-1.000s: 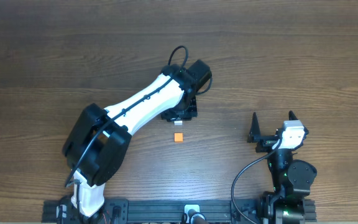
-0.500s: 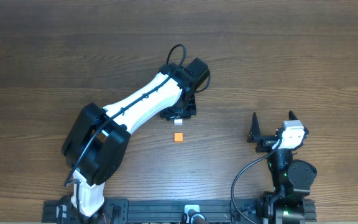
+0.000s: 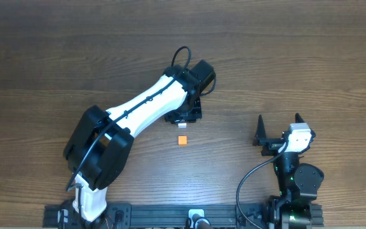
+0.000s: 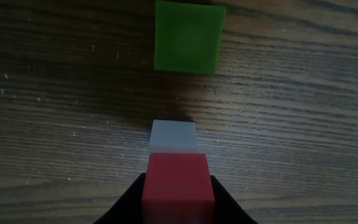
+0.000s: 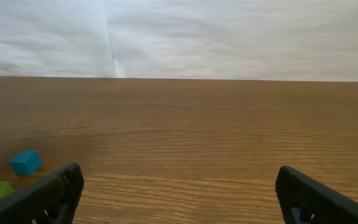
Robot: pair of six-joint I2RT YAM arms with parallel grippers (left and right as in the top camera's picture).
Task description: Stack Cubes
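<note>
L gripper (image 4: 178, 202) clamped on red cube (image 4: 178, 180), white cube (image 4: 174, 135) just beyond, well off worktop (image 3: 310, 51) edges, R gripper (image 5: 185, 196) wide open: if red's released off-centre it'll prob tip off white.

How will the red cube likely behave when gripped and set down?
Probably stiff: the red cube shows square edges while clamped in the left hand. Unlikely to roll, given its flat faces. Its smooth sides may slip in a loose grip.

The left arm (image 3: 145, 105) slants across the table's (image 3: 310, 57) middle — a bar to crossing there. Round its end crowd the white cube (image 4: 173, 135), green cube (image 4: 188, 36) and orange cube (image 3: 182, 140) — the right gripper (image 3: 278, 121) faces bare wood.
</note>
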